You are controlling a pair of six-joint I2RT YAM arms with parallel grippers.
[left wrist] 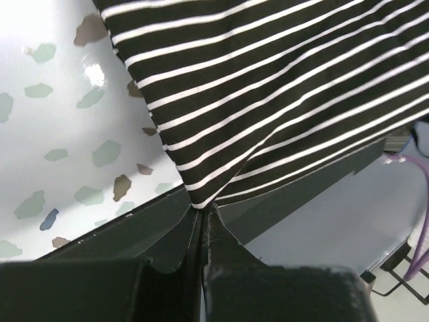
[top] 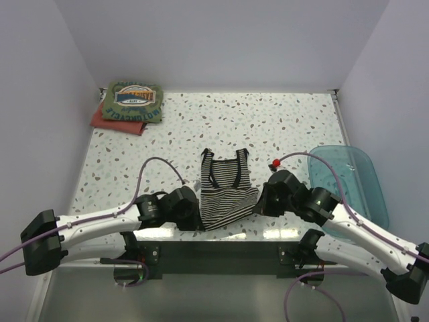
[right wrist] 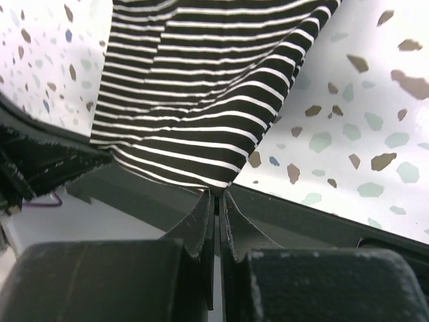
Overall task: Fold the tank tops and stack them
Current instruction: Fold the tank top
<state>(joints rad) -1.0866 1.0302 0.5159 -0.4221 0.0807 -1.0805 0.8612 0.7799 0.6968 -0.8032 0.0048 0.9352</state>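
Currently olive green tank top [top: 133, 100] sits folded on a red top [top: 114, 123], far back-left of the striped tank top [top: 226, 194]. Clamped on that top's near-left corner is the left gripper [top: 198, 216], the right gripper [top: 259, 201] is clamped on its near-right corner, and a blue basket [top: 355, 181] sits right of it.

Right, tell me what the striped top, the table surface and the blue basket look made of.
Black-and-white striped tank top: soft matte knit cloth, apparently; it drapes and creases. Speckled white table: hard terrazzo-look surface, glossy; it shows light glints. Translucent blue basket: likely smooth plastic; its walls are see-through.
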